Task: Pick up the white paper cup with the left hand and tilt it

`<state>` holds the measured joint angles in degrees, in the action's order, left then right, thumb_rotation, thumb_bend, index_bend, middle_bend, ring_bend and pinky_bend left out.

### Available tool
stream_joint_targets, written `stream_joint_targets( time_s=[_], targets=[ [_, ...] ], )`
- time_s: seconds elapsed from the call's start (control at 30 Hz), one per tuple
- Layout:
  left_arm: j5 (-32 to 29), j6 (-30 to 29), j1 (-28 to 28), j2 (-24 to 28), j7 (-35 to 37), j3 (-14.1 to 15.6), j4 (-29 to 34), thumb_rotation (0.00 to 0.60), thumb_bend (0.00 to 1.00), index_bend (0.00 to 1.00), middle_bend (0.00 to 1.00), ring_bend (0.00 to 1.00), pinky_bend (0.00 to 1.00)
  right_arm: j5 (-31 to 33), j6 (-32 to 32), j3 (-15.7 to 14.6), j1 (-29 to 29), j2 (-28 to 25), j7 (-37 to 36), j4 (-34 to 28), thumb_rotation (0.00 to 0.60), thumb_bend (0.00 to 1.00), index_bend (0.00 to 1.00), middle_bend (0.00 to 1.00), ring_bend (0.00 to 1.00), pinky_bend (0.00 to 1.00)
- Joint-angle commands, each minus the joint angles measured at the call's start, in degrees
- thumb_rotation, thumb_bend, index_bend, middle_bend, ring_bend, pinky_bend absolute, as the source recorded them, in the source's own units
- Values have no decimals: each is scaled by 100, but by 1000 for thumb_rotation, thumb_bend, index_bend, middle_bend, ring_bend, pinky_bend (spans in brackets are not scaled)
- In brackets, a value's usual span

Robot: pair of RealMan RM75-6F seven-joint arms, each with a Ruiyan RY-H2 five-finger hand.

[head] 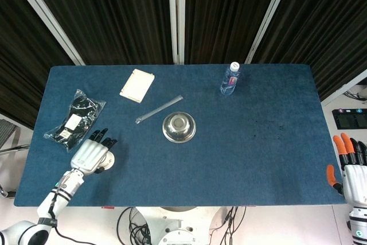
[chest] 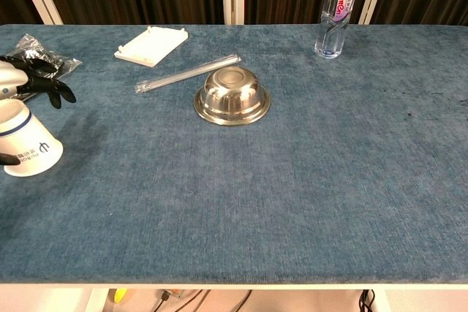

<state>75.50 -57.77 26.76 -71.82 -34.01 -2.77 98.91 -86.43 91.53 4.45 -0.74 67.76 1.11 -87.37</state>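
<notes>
Up in the head view, the white paper cup (head: 106, 160) stands upside down near the desk's (head: 258, 147) front left corner. Over it, the left hand (head: 90, 154) has its fingers spread, holding nothing. Off the right edge, the right hand (head: 351, 162) waits, fingers apart. Down in the chest view, dark fingers (chest: 45, 87) reach above the cup, apart from it.
</notes>
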Motion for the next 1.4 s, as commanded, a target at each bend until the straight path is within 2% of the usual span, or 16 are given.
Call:
stream_joint_targets(
  time_s=[0.03, 0.43, 0.63, 0.7, 0.8, 0.93, 1.03, 1.13, 1.3, 1.4],
  targets=[
    [-88, -36, 1, 37, -108, 48, 80, 600, 152, 253, 280, 33, 135, 6, -19, -3, 6, 5, 23, -6, 600, 477, 0, 0, 0, 0],
    [-365, -40, 127, 91, -313, 130, 178, 600, 256, 363, 410, 117, 136, 22, -50, -4, 6, -20, 34, -63, 600, 484, 0, 0, 0, 0],
    [176, -399, 99, -41, 198, 100, -21, 600, 258, 385, 436, 134, 149, 36, -63, 6, 11, -8, 25, -44, 600, 484, 0, 0, 0, 0],
    [503, -503, 117, -109, 716, 73, -173, 600, 258, 388, 439, 134, 152, 40, -71, 4, 12, -6, 16, -34, 600, 484, 0, 0, 0, 0],
    [986, -627, 174, -297, 2585, -22, -609, 600, 257, 399, 446, 134, 183, 29, -127, -24, 21, -24, -74, -45, 600, 485, 0, 0, 0, 0],
    [1416, -994, 191, -714, 4671, -85, -1328, 600, 255, 403, 448, 140, 206, 1, -171, -50, 31, -59, -227, -49, 600, 484, 0, 0, 0, 0],
    [1456, -1311, 136, -1177, 5652, -154, -1895, 600, 249, 411, 455, 154, 227, 28, -219, -44, 49, -58, -254, -36, 600, 484, 0, 0, 0, 0],
    [1317, -1372, 93, -1535, 6562, -196, -2230, 600, 244, 417, 459, 155, 225, 64, -318, -49, 79, -81, -347, -47, 600, 484, 0, 0, 0, 0],
    [1196, -1101, 131, -1835, 7589, -116, -2633, 600, 240, 412, 458, 154, 194, 62, -326, -46, 86, -96, -414, -41, 600, 484, 0, 0, 0, 0],
    [1170, -1081, 126, -2007, 7863, -102, -2843, 600, 240, 411, 457, 154, 171, 56, -308, -47, 79, -96, -426, -37, 600, 485, 0, 0, 0, 0]
  ],
)
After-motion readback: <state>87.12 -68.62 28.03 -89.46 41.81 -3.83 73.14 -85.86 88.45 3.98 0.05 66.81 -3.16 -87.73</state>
